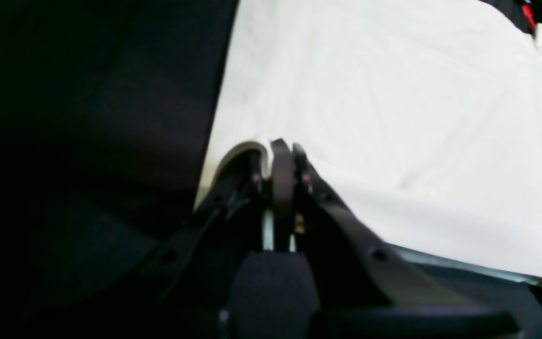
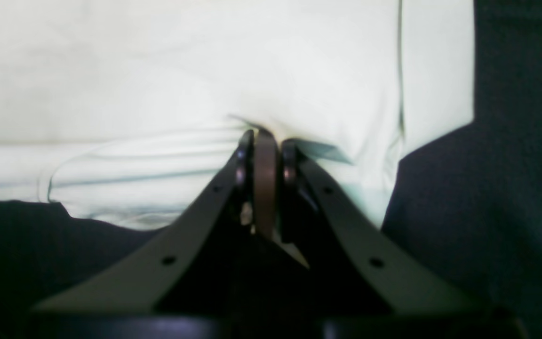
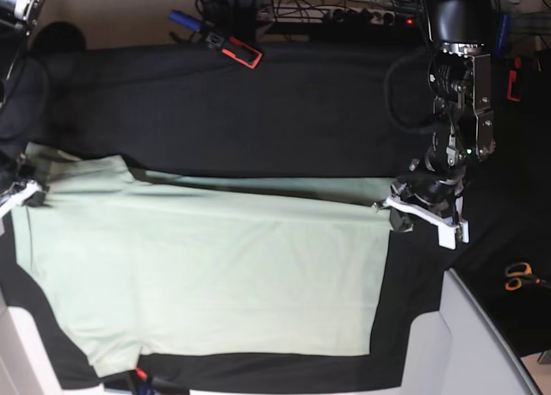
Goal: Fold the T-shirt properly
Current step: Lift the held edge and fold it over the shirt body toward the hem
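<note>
End effectors (image 3: 398,207) pinch the flat, mint-green T-shirt (image 3: 215,266).

No text, brand, number or sign can be read in any of the three views. The T-shirt (image 3: 207,266) shows only plain pale cloth, with no print on it. The red-and-black tool (image 3: 234,49) at the far edge of the surface (image 3: 258,111) may carry a marking, but it is too small and blurred to tell. Both wrist views are soft and dark near the fingers (image 1: 281,155), and no lettering shows on them or on the cloth around them.
</note>
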